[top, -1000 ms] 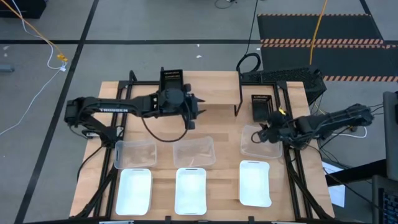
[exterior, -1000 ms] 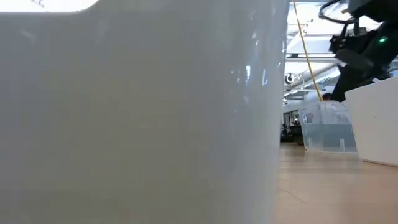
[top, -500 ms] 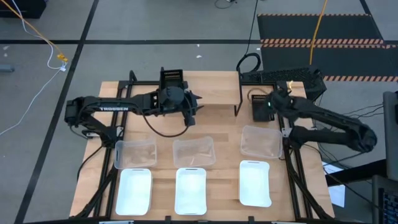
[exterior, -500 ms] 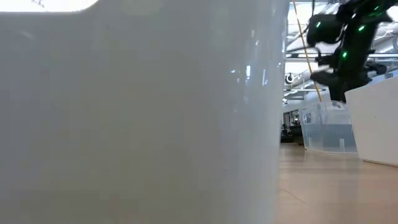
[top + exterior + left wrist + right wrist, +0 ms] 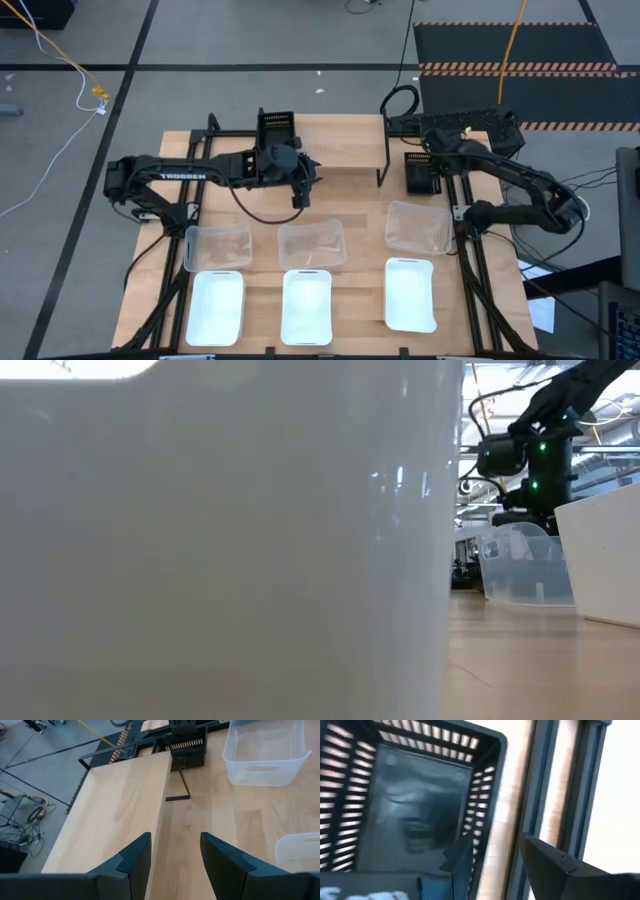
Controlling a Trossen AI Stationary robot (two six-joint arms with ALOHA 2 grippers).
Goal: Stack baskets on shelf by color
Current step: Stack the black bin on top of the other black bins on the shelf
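In the high view the light-wood shelf [image 5: 335, 148] stands at the far middle of the table, with one black slotted basket [image 5: 278, 128] on its left end. A second black basket [image 5: 422, 174] sits on the table to the shelf's right. My right gripper [image 5: 432, 152] hovers over it, open; in the right wrist view [image 5: 492, 847] one finger is over the basket's inside and one beyond its wall [image 5: 487, 815]. My left gripper [image 5: 303, 190] is open over the shelf's near edge [image 5: 159, 820]. Three clear baskets [image 5: 311, 243] and three white baskets [image 5: 307, 305] stand in rows nearer.
A white basket's wall [image 5: 220, 540] fills most of the low view; beside it show a clear basket [image 5: 520, 565] and another white one [image 5: 600, 560]. Black frame rails [image 5: 470, 260] run along the table's sides. Bare shelf board lies right of the black basket.
My right gripper has swung from above the right-hand clear basket toward the table's far edge and now hangs over the black basket beside the shelf. The baskets have stayed where they were.
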